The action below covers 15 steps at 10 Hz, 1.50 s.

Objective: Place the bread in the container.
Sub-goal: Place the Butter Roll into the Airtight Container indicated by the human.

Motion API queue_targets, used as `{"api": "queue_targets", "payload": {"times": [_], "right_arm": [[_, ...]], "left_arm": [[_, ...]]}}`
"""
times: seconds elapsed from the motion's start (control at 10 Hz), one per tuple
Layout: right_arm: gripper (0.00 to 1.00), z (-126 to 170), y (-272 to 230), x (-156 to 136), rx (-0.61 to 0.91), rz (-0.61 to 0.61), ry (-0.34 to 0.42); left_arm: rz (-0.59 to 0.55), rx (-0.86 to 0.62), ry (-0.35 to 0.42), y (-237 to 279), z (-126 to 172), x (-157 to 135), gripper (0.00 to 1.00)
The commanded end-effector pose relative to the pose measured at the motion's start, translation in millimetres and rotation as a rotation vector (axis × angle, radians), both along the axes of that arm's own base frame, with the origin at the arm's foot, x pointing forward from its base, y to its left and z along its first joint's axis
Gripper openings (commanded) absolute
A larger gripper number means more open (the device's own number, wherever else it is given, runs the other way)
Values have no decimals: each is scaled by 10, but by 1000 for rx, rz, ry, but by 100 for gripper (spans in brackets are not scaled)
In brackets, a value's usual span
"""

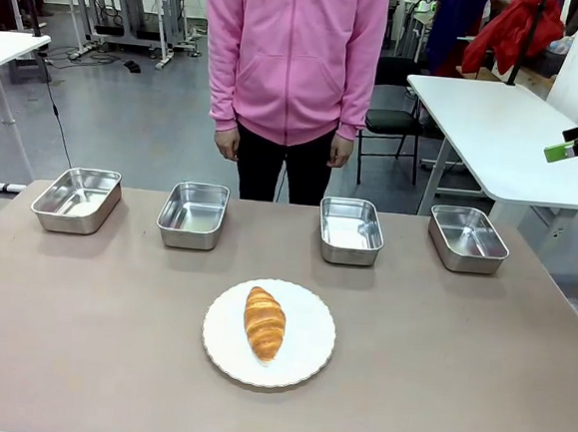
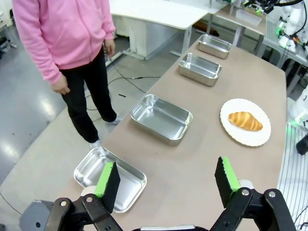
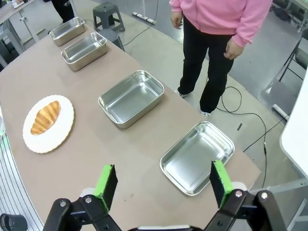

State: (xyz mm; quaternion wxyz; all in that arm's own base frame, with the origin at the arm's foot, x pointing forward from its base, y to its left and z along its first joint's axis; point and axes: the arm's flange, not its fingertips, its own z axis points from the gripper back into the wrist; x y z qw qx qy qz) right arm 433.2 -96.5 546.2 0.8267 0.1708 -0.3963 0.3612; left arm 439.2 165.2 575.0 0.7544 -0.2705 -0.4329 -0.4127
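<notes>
Bread [image 1: 264, 323] on white plate [image 1: 310, 330], four containers [image 1: 193, 214] lined behind; left pincer [image 2: 167, 169], right pincer [image 3: 163, 169] both spread wide, empty.

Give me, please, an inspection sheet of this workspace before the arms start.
Surface: brown table, no spills seen.
Job's things: bread lies on a white plate near the middle; four pans stand in a row along the far edge, all empty.
Clutter: nothing seen.
Tools: left tool open, above the table, holding nothing; right tool open, likewise.
Cables: black cable on the floor beyond the table.
Surroundings: person stands at the far side, hands down; white table and chair behind.
</notes>
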Motion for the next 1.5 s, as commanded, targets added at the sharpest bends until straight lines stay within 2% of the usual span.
{"api": "queue_targets", "payload": {"times": [0.0, 0.3, 0.4, 1.4], "right_arm": [[100, 13, -51, 44, 14, 22, -25], [100, 5, -24, 1, 5, -4, 2], [100, 5, -24, 1, 5, -4, 2], [100, 5, -24, 1, 5, -4, 2]], "left_arm": [[-3, -7, -7, 20, 0, 1, 100], [22, 21, 34, 3, -30, 26, 100], [9, 3, 9, 34, -30, 3, 100], [9, 3, 9, 34, -30, 3, 100]]}}
